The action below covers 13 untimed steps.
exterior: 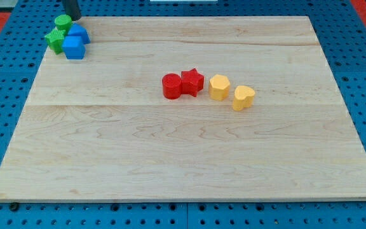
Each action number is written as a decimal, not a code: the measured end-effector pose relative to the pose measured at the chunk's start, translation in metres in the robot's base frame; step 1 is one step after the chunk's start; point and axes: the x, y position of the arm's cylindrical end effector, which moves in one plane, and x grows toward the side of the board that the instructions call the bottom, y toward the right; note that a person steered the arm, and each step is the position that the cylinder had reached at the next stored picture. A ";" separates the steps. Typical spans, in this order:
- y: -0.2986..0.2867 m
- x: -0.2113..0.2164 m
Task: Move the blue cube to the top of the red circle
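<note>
My tip sits at the far upper left of the frame, just right of the green cylinder and touching or nearly touching it. There are no fingers on this rig, only a bare rod, so nothing is gripped. The blue cube lies in the upper-left cluster, against the green star and another blue block. The red circle is mid-frame, beside the red star. I judge I'm lining up behind the cube; next I need its left side, then a push rightward to just above the circle.
</note>
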 end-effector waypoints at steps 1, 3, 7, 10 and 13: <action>0.000 0.000; -0.056 0.007; -0.006 0.082; 0.018 0.112; 0.175 0.131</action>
